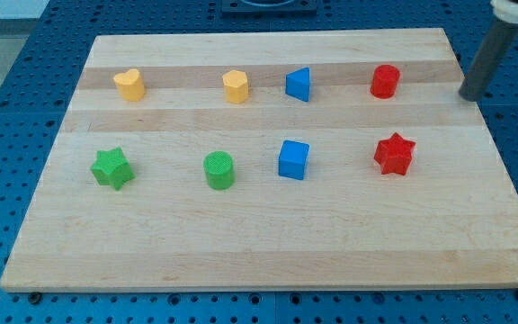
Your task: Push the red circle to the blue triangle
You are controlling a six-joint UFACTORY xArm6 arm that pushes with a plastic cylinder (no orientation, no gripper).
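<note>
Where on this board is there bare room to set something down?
The widest bare patch is the board strip along the view's bottom, below the green star, green cylinder, blue cube and red star. The middle rows are crowded. My tip sits right of the red circle.

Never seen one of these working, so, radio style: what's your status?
My tip at board's right edge, right of the red circle, not touching. Blue triangle waits left of the circle. Nothing between them.

dark rod upright at the view's top right, my tip lowered
</note>
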